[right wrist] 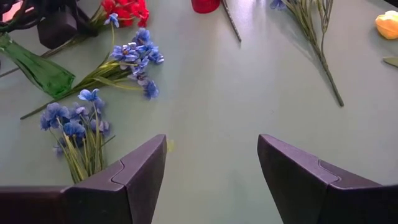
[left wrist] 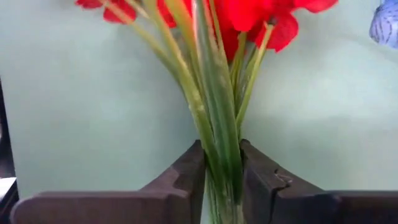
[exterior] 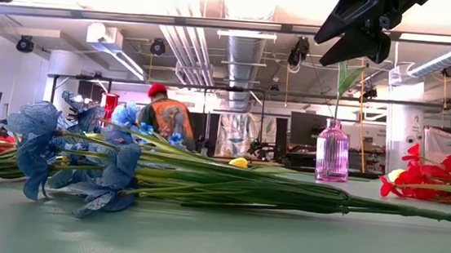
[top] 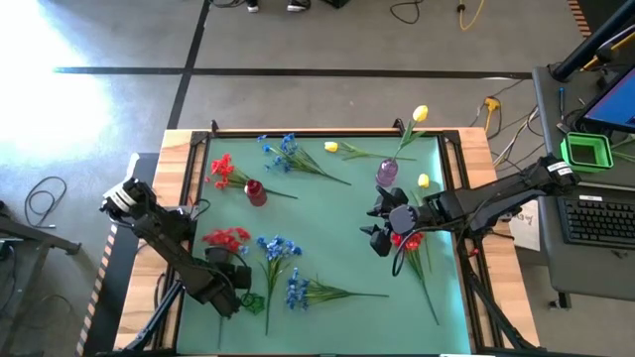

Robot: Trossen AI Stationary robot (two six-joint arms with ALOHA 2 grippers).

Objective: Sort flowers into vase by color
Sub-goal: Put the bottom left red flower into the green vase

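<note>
My left fingers pinch red flower stems at surface's near left (green vase beside). Right fingers spread above mid-surface; blue flowers ahead, purple vase close by.

In the left wrist view we see the red flowers cut off at the picture's edge, their stems vanishing between the left end effector fingers. From above, the right end effector covers part of another red bunch. In the low view, the person behind the blue flowers is partly hidden.
</note>
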